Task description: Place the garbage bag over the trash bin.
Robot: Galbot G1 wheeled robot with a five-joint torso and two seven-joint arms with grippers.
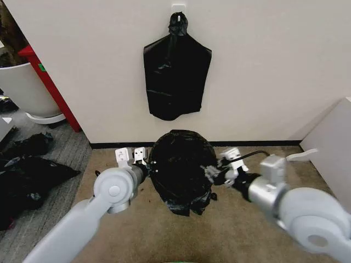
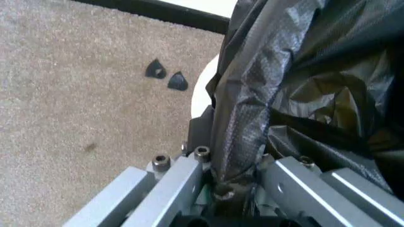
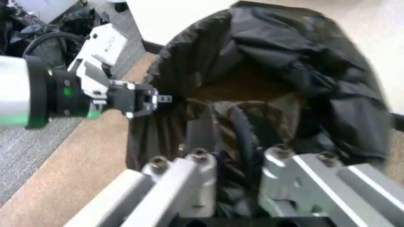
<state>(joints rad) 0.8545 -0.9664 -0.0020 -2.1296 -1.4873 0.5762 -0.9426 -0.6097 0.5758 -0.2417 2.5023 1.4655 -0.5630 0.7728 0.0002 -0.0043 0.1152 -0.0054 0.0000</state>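
Note:
The glossy black garbage bag (image 1: pixel 181 167) is draped over the trash bin on the tan carpet in front of the wall and hides it from the head camera. A cream-white sliver of the trash bin (image 2: pixel 202 92) shows beside the bag (image 2: pixel 296 80) in the left wrist view. My left gripper (image 1: pixel 149 164) is at the bag's left edge, shut on a fold of plastic (image 2: pixel 230 182). On the bag's right edge, my right gripper (image 1: pixel 211 174) is shut on the plastic too (image 3: pixel 233 161). The bag's mouth (image 3: pixel 265 90) gapes open between them, with the left gripper (image 3: pixel 154 99) across from it.
A knotted black bag (image 1: pixel 176 76) hangs on the wall above. A large white tub (image 1: pixel 24 87) and a red panel (image 1: pixel 52 82) stand at the back left, with black plastic heaps (image 1: pixel 27 170) on grey carpet. A white board (image 1: pixel 329 145) leans at the right. Two black scraps (image 2: pixel 167 76) lie on the carpet.

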